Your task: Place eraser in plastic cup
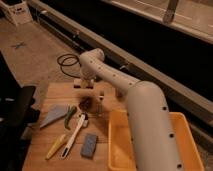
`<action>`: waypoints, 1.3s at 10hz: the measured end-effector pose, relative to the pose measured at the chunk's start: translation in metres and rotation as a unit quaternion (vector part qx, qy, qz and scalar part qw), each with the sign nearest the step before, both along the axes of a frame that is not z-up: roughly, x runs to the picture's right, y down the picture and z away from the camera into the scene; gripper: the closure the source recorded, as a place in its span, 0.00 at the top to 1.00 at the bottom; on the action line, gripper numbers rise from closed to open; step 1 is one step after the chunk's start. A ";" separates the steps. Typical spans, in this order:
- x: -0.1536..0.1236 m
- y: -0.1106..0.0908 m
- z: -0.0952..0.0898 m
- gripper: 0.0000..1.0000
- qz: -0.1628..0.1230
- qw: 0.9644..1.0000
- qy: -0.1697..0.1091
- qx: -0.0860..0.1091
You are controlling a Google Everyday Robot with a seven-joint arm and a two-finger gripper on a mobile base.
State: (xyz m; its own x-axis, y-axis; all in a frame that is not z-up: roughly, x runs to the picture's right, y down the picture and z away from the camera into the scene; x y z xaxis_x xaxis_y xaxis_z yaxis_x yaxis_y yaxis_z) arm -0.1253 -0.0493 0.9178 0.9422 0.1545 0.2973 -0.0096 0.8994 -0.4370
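Observation:
My gripper (84, 86) hangs from the white arm (142, 115) over the far middle of the wooden table (47, 157). Just below it, on the table, sits a small dark round thing (86, 103), and a thin fork-like piece (100, 104) lies to its right. I cannot make out the eraser; it may be hidden at the gripper. The pale-green plastic cup does not show and may be behind the arm.
A blue-grey block (89, 145) lies at the front middle, with white (75, 134) and yellow (55, 146) utensils, a green item (70, 116) and a grey wedge (52, 116) to its left. A yellow tray (117, 145) stands at the right. A cable (65, 62) lies on the floor behind.

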 end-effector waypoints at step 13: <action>0.205 0.029 -0.075 0.00 0.048 0.991 0.127 -0.012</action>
